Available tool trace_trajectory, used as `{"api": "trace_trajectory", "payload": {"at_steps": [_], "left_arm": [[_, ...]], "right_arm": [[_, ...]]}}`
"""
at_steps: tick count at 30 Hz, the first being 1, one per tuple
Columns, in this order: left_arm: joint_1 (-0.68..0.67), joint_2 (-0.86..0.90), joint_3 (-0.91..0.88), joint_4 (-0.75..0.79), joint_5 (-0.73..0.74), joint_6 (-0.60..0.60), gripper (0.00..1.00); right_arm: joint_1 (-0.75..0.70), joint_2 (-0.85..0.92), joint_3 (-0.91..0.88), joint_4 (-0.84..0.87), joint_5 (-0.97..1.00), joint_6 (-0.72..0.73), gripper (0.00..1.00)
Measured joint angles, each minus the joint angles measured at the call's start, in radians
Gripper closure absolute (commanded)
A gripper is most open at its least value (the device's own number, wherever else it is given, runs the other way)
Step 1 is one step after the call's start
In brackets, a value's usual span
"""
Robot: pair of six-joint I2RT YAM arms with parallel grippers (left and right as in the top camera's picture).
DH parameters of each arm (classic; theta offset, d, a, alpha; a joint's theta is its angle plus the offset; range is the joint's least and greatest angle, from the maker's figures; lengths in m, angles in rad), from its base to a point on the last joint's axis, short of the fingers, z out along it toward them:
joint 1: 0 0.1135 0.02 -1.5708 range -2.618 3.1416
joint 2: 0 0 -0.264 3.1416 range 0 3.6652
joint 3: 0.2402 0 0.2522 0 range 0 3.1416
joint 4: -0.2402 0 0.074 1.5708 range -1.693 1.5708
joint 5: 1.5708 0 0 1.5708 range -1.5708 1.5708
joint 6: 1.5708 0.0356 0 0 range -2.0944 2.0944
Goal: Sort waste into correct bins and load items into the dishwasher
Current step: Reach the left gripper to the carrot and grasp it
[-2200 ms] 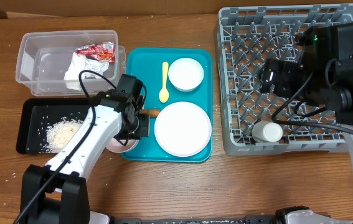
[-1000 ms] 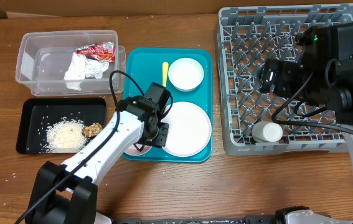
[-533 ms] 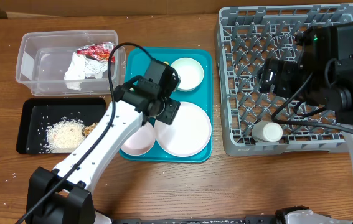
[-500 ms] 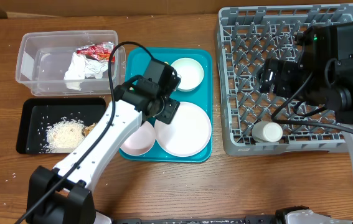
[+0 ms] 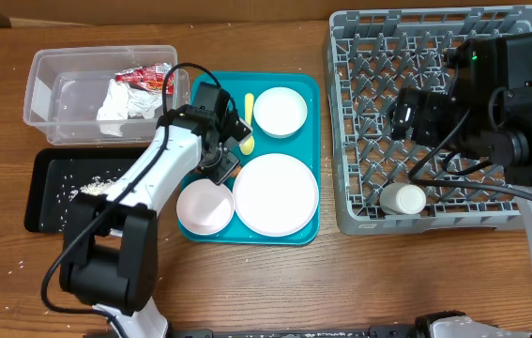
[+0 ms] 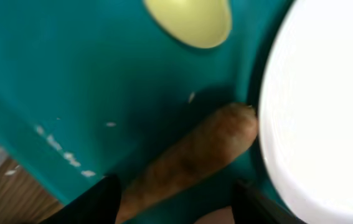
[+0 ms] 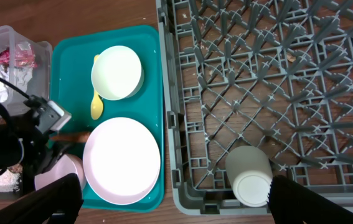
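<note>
My left gripper hovers low over the left side of the teal tray, open. In the left wrist view its dark fingers stand wide apart either side of a brown stick-like piece of food lying on the tray. Beside it are a yellow spoon, a big white plate, a white bowl and a pink bowl. My right gripper hangs open above the grey dish rack, holding nothing. A white cup lies in the rack.
A clear bin with a red wrapper and crumpled paper stands at the back left. In front of it a black tray holds rice. A few grains lie on the wooden table by the tray.
The left arm has swung from over the white plate back to the tray's left side, down by the brown piece. The pink bowl still shows. The right arm has not moved.
</note>
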Motion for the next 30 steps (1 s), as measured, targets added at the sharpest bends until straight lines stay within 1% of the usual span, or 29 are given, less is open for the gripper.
{"api": "trace_trajectory", "payload": {"at_steps": [6, 7, 8, 10, 12, 14, 15, 16, 22, 25, 28, 30], "left_arm": [[-0.003, 0.045, 0.000, 0.002, 0.049, 0.039, 0.43], [-0.003, 0.057, 0.000, 0.002, 0.052, 0.042, 0.46], [-0.003, 0.073, 0.001, 0.003, 0.052, 0.044, 0.55], [-0.003, 0.111, 0.006, 0.010, 0.053, 0.051, 0.59], [-0.003, 0.117, 0.016, 0.013, 0.051, 0.047, 0.62], [-0.003, 0.120, 0.020, 0.019, 0.051, 0.037, 0.73], [-0.003, 0.121, 0.021, 0.024, 0.052, 0.030, 0.82], [-0.003, 0.121, 0.021, 0.028, 0.052, 0.020, 0.96], [-0.003, 0.124, 0.035, 0.025, 0.051, -0.042, 0.96], [-0.003, 0.146, 0.089, -0.035, 0.043, -0.089, 0.96], [-0.002, 0.175, 0.204, -0.179, 0.036, -0.147, 0.96], [0.000, 0.185, 0.332, -0.292, 0.033, -0.192, 0.96]], "right_arm": [[0.000, 0.000, 0.000, 0.000, 0.000, 0.000, 0.02], [0.000, 0.000, 0.000, 0.000, 0.000, 0.000, 0.02], [0.000, 0.000, 0.000, 0.000, 0.000, 0.000, 0.02], [0.000, 0.001, 0.000, 0.000, 0.000, 0.000, 0.02], [0.000, 0.002, 0.000, 0.000, 0.000, 0.000, 0.02], [0.000, 0.004, 0.000, 0.000, 0.000, 0.000, 0.02], [0.000, 0.005, 0.000, 0.000, 0.000, 0.000, 0.02], [0.000, 0.006, 0.000, 0.000, 0.000, 0.000, 0.02], [0.000, 0.008, 0.000, 0.000, 0.000, 0.000, 0.02], [0.000, 0.008, 0.000, 0.000, 0.000, 0.000, 0.02], [0.000, 0.009, 0.000, -0.001, 0.000, 0.000, 0.02], [0.000, 0.010, 0.000, -0.001, 0.000, 0.000, 0.02]]}}
